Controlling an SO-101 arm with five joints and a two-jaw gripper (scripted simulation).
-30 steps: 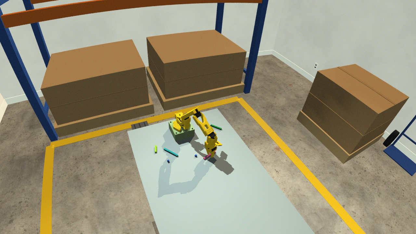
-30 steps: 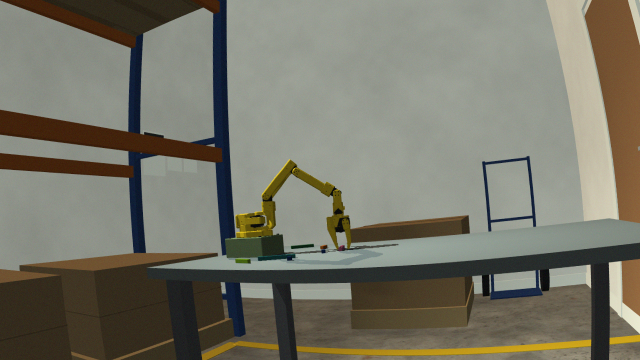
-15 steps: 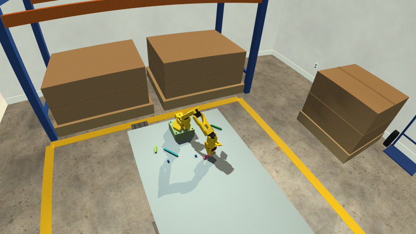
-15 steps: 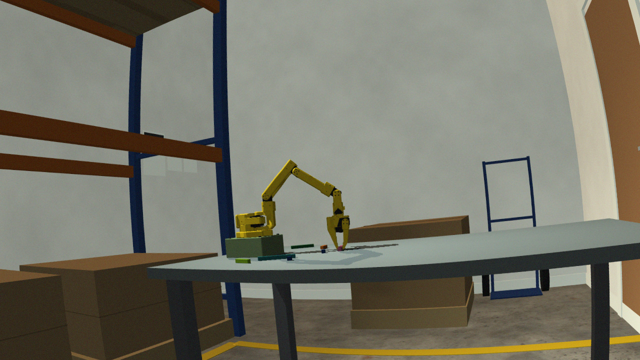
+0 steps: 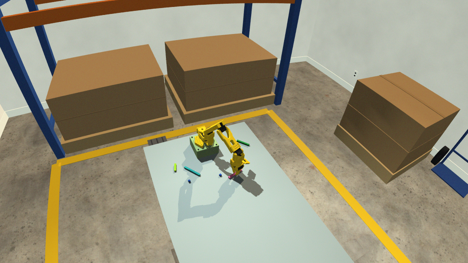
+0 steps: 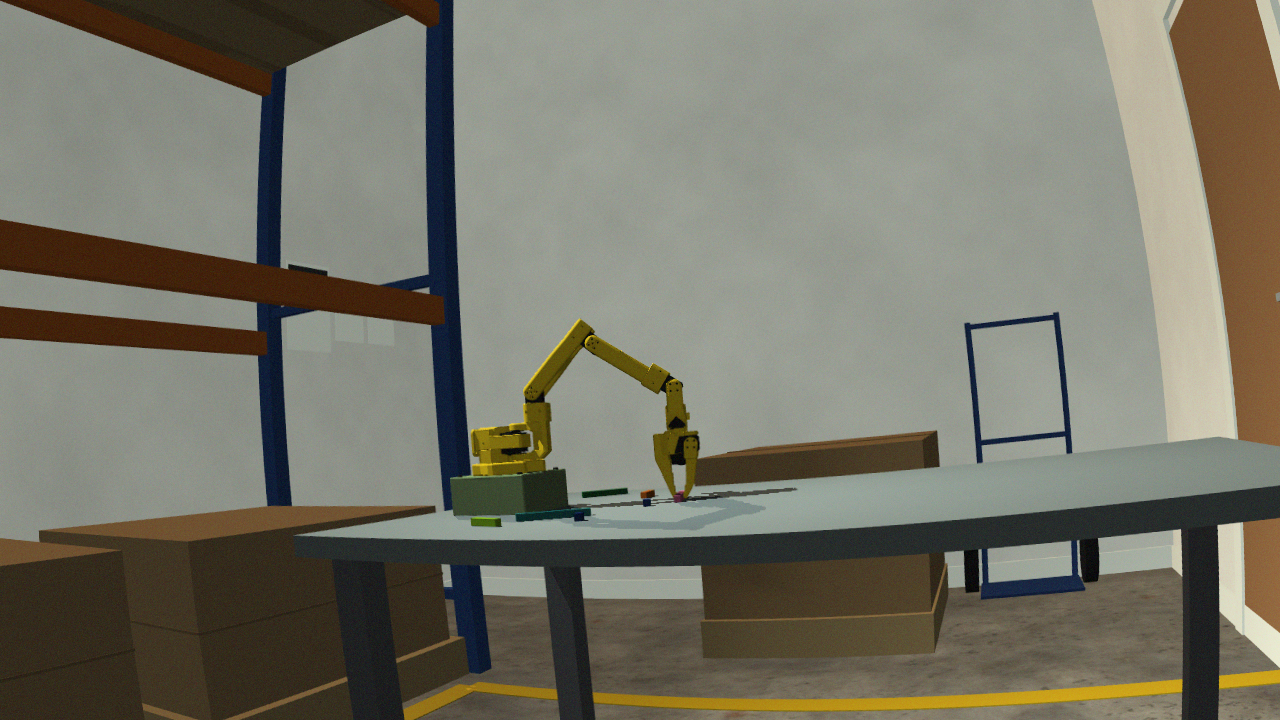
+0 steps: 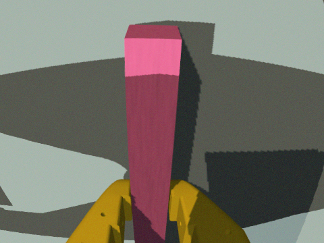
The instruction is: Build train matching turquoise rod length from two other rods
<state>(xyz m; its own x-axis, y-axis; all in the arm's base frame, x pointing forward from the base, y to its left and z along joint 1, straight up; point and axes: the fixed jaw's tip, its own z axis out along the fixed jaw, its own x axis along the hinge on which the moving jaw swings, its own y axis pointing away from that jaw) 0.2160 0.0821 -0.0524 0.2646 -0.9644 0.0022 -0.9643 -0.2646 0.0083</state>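
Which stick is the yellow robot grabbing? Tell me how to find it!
Find the yellow arm on the pale table and follow it down to its tool. The stick pinched there is the pink rod, lying flat on the table. It is the only pink one; a tiny blue rod sits just beside it, and the turquoise rod lies further off.

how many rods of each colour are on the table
pink rod: 1, shut in the gripper
turquoise rod: 1
lime rod: 1
green rod: 1
orange rod: 1
blue rods: 2
total: 7
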